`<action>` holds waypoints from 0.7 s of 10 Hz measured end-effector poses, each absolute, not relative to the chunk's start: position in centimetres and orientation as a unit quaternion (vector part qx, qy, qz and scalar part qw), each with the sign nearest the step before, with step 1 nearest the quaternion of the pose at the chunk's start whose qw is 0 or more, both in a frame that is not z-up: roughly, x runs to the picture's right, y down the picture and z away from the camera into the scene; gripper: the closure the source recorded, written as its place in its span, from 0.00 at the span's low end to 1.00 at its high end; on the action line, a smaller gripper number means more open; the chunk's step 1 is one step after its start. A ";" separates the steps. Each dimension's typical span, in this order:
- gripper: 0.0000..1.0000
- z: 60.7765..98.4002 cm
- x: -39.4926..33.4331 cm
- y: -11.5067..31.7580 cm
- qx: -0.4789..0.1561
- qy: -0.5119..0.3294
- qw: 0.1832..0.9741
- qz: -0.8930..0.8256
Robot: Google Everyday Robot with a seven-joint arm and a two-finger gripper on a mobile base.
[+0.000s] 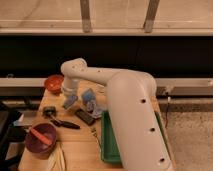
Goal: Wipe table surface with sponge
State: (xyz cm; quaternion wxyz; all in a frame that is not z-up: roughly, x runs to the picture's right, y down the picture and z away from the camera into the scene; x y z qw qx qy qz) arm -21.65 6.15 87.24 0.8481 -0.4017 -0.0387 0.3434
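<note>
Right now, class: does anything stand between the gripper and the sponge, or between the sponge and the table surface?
Nothing visible does: the gripper is shut on the sponge, though whether the sponge touches the table surface is unclear. Close by, a blue-and-white cloth beside it and a black tool nearer the camera would likely cramp strokes.

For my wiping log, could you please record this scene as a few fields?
gripper: over the table's far left part, shut on the sponge
sponge: pale blue-grey block; contact with the table surface unclear
red bowl: far-left corner, behind the gripper
green tray: right side, partly hidden by the arm
maroon bowl: near left
</note>
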 end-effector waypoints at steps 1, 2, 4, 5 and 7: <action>1.00 87.3 -21.5 6.1 -0.402 -0.040 0.847 0.345; 1.00 87.6 -21.8 6.3 -0.407 -0.043 0.846 0.343; 1.00 89.1 -23.4 6.6 -0.414 -0.050 0.844 0.338; 1.00 89.8 -23.7 6.1 -0.414 -0.054 0.844 0.337; 1.00 91.4 -23.3 4.8 -0.406 -0.053 0.849 0.334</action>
